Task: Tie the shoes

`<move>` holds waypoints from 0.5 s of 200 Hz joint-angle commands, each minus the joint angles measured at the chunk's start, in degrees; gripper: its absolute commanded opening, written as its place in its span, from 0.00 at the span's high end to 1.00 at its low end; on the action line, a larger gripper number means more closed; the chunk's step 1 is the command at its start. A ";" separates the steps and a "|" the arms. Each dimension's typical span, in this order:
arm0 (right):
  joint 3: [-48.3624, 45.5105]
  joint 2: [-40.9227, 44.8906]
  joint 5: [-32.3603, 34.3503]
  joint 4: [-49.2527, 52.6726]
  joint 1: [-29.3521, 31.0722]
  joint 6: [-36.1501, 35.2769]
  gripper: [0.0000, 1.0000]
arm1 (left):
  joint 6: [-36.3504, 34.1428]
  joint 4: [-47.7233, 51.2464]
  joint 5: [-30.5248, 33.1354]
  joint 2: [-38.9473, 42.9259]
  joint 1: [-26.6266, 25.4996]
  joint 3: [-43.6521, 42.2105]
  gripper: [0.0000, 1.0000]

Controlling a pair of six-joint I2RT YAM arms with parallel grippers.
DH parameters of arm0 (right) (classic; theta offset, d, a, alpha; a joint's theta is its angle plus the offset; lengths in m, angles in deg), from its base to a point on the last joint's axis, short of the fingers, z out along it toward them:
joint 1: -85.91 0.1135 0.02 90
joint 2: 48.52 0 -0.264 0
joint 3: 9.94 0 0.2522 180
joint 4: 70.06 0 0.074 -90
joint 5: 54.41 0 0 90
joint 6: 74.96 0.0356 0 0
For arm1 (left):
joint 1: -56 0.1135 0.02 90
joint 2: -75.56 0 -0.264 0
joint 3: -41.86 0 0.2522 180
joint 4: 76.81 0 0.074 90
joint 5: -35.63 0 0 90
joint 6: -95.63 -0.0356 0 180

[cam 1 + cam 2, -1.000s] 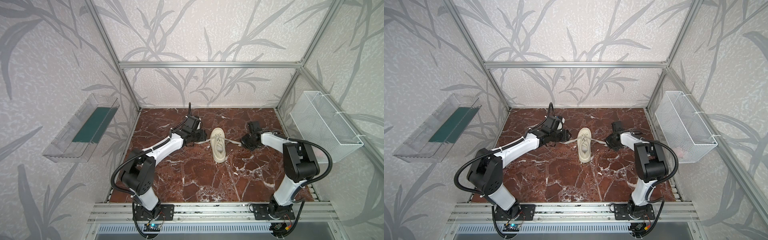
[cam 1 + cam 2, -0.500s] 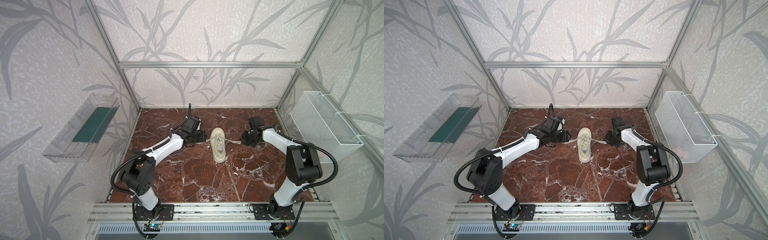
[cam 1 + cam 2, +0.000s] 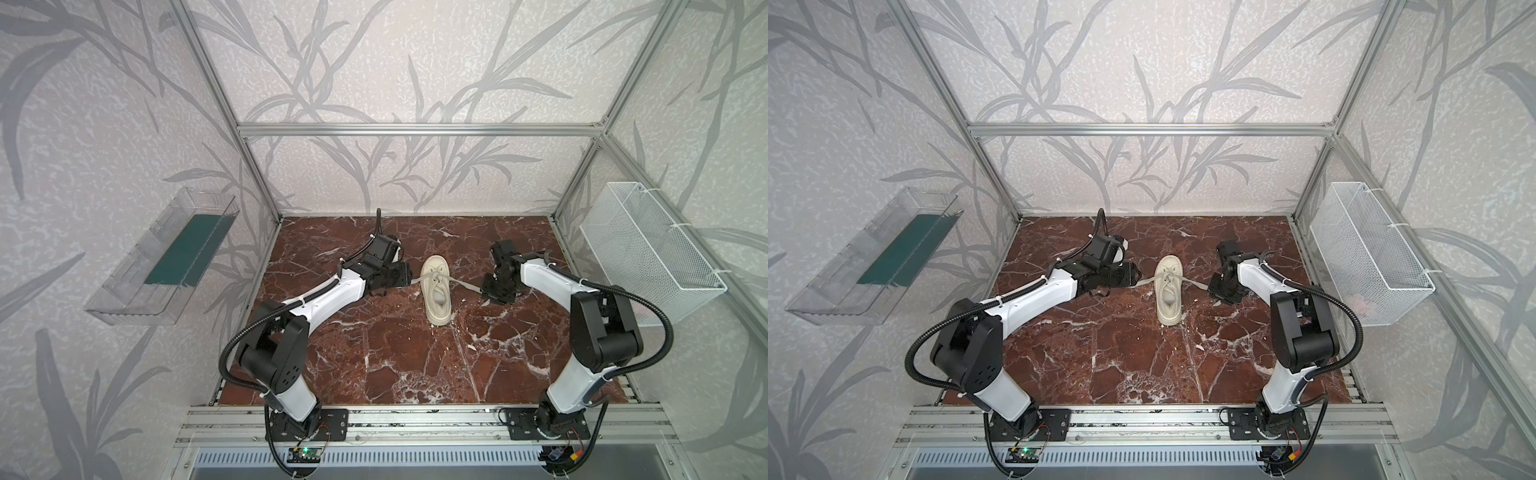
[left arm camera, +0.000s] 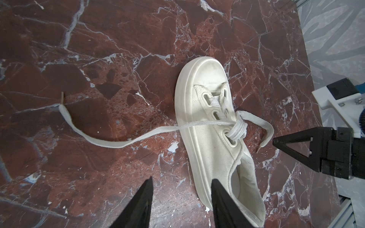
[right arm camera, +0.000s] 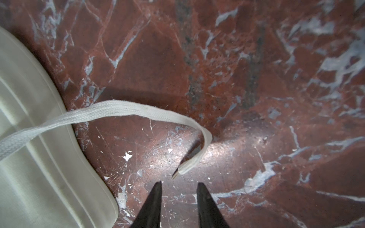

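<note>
Item: one cream low-top shoe point(image 3: 437, 299), thick-soled. In both top views it stood sole-down near the middle of the table point(image 3: 374, 353), toe toward the back wall, with a lace running out to each side. The left gripper point(image 3: 406, 277) sat just beside one flank and the right gripper point(image 3: 487, 287) near the opposite lace's end. Left wrist view: canvas upper, smooth toe cap, oval eyelets, and flat woven laces point(image 4: 238, 129) crossed in one loose knot. One end point(image 4: 118, 145) trailed long over the marble and the other curled short. The left fingers point(image 4: 140, 207) stood apart over the sole's edge, clasping nothing. Right wrist view: pale ribbed sole point(image 5: 39, 167), and a lace point(image 5: 138, 109) arching down to its tip. The right fingers point(image 5: 207, 207) stood apart, with that tip lying just ahead of them, ungripped.
</note>
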 commanded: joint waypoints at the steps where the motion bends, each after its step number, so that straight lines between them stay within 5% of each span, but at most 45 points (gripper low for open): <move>1: -0.93 0.25 1.72 1.29 0.54 0.17 0.65 | -0.10 0.84 0.98 2.55 0.01 -0.93 0.50; 100: -1.44 -4.55 2.49 -2.09 0.67 5.29 0.64 | -0.14 1.04 1.34 2.89 0.02 -1.28 0.50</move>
